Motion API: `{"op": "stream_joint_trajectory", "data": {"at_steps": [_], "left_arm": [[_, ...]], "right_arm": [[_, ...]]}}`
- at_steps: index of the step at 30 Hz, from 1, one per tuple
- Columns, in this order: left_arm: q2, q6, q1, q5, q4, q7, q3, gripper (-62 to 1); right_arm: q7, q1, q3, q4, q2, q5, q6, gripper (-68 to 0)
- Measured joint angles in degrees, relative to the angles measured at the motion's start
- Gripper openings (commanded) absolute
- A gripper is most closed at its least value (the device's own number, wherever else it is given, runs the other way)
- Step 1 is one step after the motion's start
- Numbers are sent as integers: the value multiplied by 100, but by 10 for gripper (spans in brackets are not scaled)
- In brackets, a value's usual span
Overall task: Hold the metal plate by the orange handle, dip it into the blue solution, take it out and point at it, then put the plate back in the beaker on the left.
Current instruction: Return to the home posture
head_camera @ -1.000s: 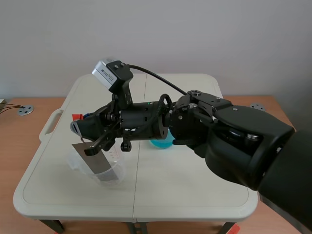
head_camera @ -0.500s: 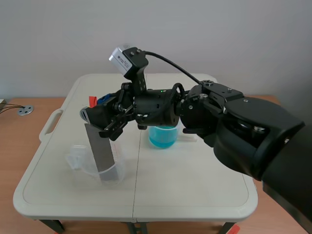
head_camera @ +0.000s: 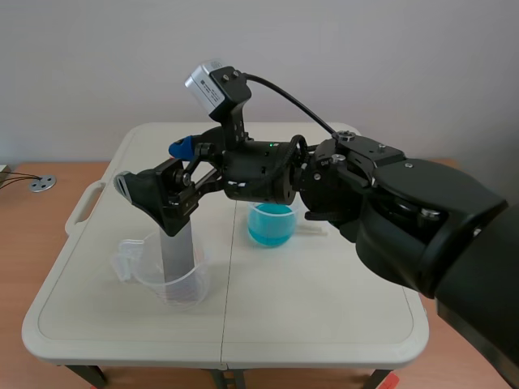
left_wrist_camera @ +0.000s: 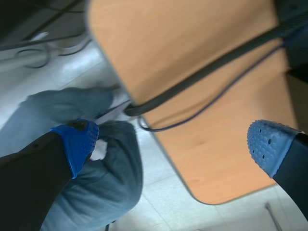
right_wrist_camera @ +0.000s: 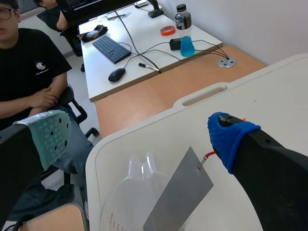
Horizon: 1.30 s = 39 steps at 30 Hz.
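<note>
Scene view, lower left: metal plate [head_camera: 177,253] now stands in the clear beaker [head_camera: 142,275], right gripper [head_camera: 154,168] has let go and lifted with jaws spread, left gripper [left_wrist_camera: 173,144] gapes empty too, so it looks basically done.

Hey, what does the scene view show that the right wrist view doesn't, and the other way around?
Only the scene view shows the beaker of blue solution and the right arm at full length. Only the right wrist view shows a seated person, a desk with a keyboard, mouse and bottle, and the plate's orange handle. Both show the metal plate standing in the clear beaker below the open right claw.
</note>
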<state>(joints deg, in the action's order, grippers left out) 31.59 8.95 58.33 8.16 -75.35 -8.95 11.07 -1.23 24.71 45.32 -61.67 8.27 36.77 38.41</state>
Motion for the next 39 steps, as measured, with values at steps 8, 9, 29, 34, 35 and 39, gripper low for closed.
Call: {"op": "stream_joint_trajectory", "data": {"at_steps": [8,9,29,34,35,39], "left_arm": [[0,138,-90,83,0,-151,0,14],[0,138,-90,83,0,-151,0,14],[-2,-13,-518,70,2,1272,0,14],[0,-39,-732,68,-256,2028,0,14],[0,-42,-802,66,-382,2103,0,14],[31,118,-992,68,-1005,2474,0,14]], "right_arm": [[-369,205,-81,0,136,72,-155,-93],[-494,205,-111,0,205,72,-157,-93],[-516,-50,-765,-625,1532,-782,-651,-12],[-520,-522,-1228,-999,1821,-782,-758,-12],[-518,-638,-1311,-1088,1875,-782,-763,-12],[-518,-1097,-1604,-1482,2039,-1005,-909,-12]]}}
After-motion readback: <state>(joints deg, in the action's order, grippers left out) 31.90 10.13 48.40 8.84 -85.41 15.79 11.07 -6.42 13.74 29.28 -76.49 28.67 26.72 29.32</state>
